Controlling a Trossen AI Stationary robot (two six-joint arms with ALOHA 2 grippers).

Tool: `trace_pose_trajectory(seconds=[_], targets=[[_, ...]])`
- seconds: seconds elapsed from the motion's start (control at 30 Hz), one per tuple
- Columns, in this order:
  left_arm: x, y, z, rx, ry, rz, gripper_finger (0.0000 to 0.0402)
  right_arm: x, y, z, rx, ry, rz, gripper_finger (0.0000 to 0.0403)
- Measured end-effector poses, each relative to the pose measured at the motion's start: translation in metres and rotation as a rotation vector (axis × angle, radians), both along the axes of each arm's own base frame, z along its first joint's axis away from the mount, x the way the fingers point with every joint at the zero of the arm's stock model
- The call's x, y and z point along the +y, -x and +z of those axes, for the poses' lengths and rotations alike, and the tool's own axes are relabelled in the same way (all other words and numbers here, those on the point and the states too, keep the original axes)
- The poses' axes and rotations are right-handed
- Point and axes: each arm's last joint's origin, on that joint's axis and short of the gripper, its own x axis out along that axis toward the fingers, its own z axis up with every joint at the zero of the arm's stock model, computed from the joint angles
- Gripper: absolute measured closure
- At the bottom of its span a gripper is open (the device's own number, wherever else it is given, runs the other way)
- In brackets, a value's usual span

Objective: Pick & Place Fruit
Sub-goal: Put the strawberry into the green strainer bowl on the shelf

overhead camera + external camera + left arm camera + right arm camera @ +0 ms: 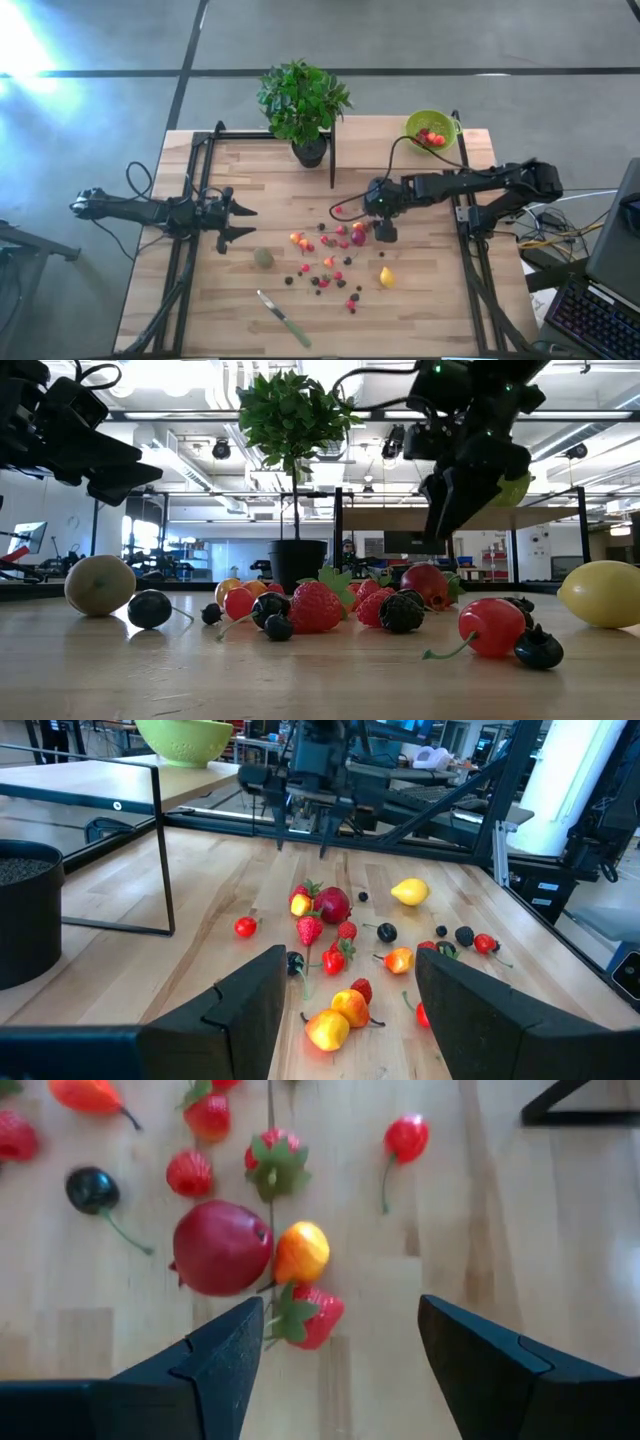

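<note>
While over fruit [335, 255], right pincer [384, 232] agape.

bowl [185, 738] cut off at edge, pot [25, 915] partly cropped

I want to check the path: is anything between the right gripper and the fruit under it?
Nothing visible. The right gripper, open, hangs directly above the fruit on the table, with only air between them.

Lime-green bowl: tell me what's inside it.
The lime-green bowl holds a few small red fruits in the high view. Anything beneath them is covered, so no exact count.
</note>
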Motion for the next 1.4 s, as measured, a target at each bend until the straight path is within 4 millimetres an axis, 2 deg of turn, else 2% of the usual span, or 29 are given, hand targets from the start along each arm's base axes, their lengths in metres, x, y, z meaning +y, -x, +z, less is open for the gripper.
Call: trace_pose_trajectory(seconds=[0.23,0.6,0.73,0.9,1.07,1.4], targets=[[0.0,0.0,0.0,0.0,0.0,0.0,0.0172,0.002,0.001,-0.029,0.072,-0.019,-0.022,0.0149],[0.0,0.0,0.0,0.0,0.0,0.0,0.0172,0.017,-0.011,-0.061,0.151,-0.023,0.033,0.0115],[0.0,0.0,0.0,0.0,0.0,0.0,0.0172,0.019,-0.016,-0.068,0.148,-0.03,0.043,0.0118],[0.0,0.0,0.0,0.0,0.0,0.0,0.0172,0.02,-0.017,-0.072,0.16,-0.039,0.049,0.0151],[0.0,0.0,0.0,0.0,0.0,0.0,0.0172,0.02,-0.017,-0.068,0.143,-0.047,0.053,0.0201],[0.0,0.0,0.0,0.0,0.0,0.0,0.0172,0.021,-0.015,-0.065,0.146,-0.053,0.057,0.0329]])
